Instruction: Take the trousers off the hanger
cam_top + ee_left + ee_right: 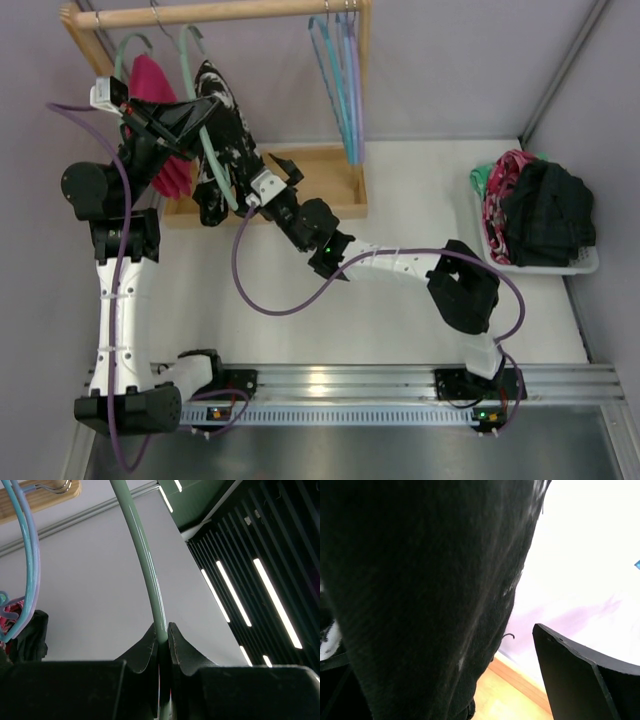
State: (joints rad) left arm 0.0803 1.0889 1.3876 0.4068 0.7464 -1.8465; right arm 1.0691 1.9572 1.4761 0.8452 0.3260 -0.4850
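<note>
At the wooden rack (220, 12), pinching the mint-green hanger (145, 565) with the left gripper (162, 632); hook cut off in that wrist view. Draped over it, splotch-print trousers (222, 120). Spread wide against them, right gripper (278, 178), one finger lost in dark cloth.

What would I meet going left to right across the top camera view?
Pink garment → trousers → blue and lilac hangers → basket
</note>
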